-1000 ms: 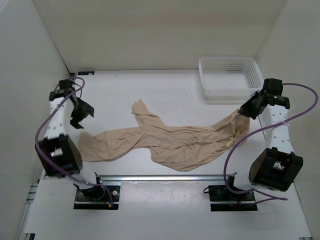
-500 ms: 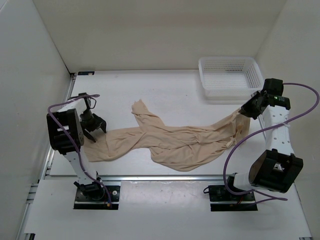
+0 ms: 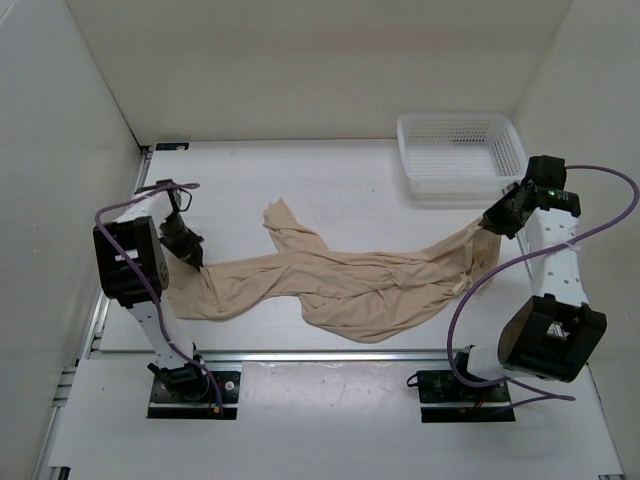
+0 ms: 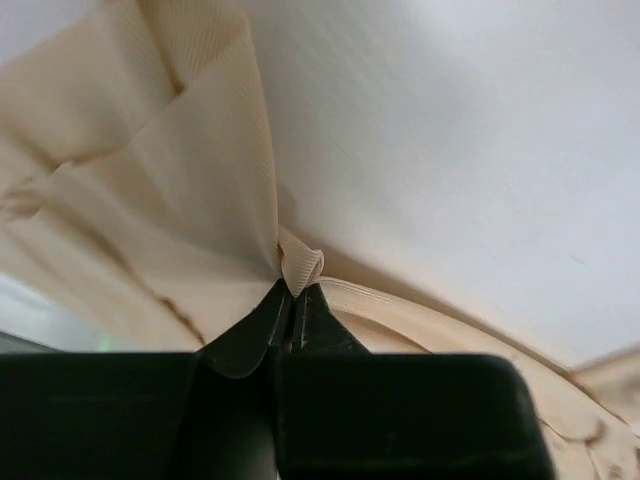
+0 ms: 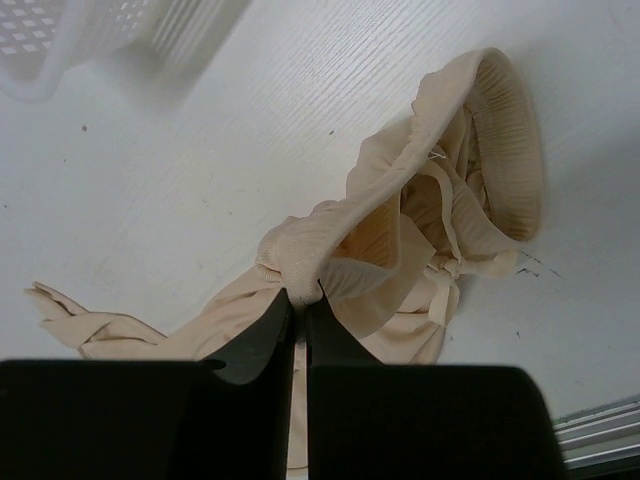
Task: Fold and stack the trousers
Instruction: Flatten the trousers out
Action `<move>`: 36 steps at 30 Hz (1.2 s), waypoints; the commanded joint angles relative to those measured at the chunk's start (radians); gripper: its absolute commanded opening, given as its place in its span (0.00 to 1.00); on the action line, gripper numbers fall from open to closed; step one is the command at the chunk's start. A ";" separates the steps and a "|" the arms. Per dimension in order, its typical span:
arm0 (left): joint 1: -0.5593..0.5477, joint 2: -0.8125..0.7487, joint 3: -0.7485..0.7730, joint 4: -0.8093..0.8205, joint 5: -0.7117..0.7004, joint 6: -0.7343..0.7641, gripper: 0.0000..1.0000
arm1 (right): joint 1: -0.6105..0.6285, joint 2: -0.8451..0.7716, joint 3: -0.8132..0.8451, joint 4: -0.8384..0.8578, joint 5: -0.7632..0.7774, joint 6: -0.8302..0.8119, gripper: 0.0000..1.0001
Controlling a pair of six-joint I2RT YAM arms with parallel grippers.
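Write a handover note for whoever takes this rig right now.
Left gripper: shut on an edge at the left end of the trousers.
Right gripper: shut on bunched fabric at the waist end, near the basket.
The garment lies stretched across the table, wrinkled, one leg bent toward the back.
Done: both ends grasped.
Left to do: fold and stack; no fold made yet.

Left arm point(image 3: 160, 315) and right arm point(image 3: 560, 262): white links, black joints, 1 purple cable point(image 3: 451, 322) each. Left end effector point(image 4: 295, 292) and right end effector point(image 5: 300, 300) are black.
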 commanded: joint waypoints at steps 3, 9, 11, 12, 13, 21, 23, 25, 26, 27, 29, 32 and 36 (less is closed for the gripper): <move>-0.003 -0.243 0.280 -0.117 -0.084 -0.006 0.10 | -0.003 -0.009 0.112 -0.040 0.043 -0.019 0.00; 0.018 -0.372 0.538 -0.187 -0.057 -0.015 0.10 | -0.003 -0.037 0.265 -0.112 0.061 -0.019 0.00; 0.037 -0.416 0.584 -0.202 -0.044 -0.015 0.10 | -0.003 -0.048 0.323 -0.146 0.061 -0.019 0.00; 0.047 -0.430 0.642 -0.213 -0.044 -0.015 0.10 | -0.003 -0.064 0.342 -0.157 0.072 -0.028 0.00; 0.048 -0.442 0.676 -0.237 -0.053 -0.015 0.10 | -0.003 -0.084 0.358 -0.167 0.072 -0.028 0.00; 0.092 -0.637 0.879 -0.260 -0.096 -0.047 0.10 | -0.003 -0.250 0.561 -0.322 0.184 -0.103 0.00; 0.092 -0.701 0.891 -0.260 -0.114 -0.074 0.10 | -0.003 -0.278 0.602 -0.351 0.196 -0.103 0.00; 0.092 -0.743 0.891 -0.273 -0.133 -0.085 0.10 | -0.003 -0.322 0.645 -0.384 0.196 -0.103 0.00; 0.077 -0.761 0.901 -0.273 -0.159 -0.094 0.10 | -0.003 -0.337 0.646 -0.384 0.223 -0.103 0.00; 0.065 -0.798 0.901 -0.285 -0.180 -0.095 0.10 | -0.003 -0.368 0.655 -0.396 0.237 -0.103 0.00; 0.010 -0.829 0.923 -0.297 -0.267 -0.095 0.10 | -0.003 -0.393 0.655 -0.405 0.269 -0.094 0.00; -0.069 -0.829 0.976 -0.323 -0.376 -0.082 0.10 | -0.003 -0.411 0.646 -0.416 0.326 -0.094 0.00; -0.069 -0.776 0.924 -0.276 -0.301 0.003 0.10 | -0.003 -0.379 0.569 -0.392 0.358 -0.076 0.00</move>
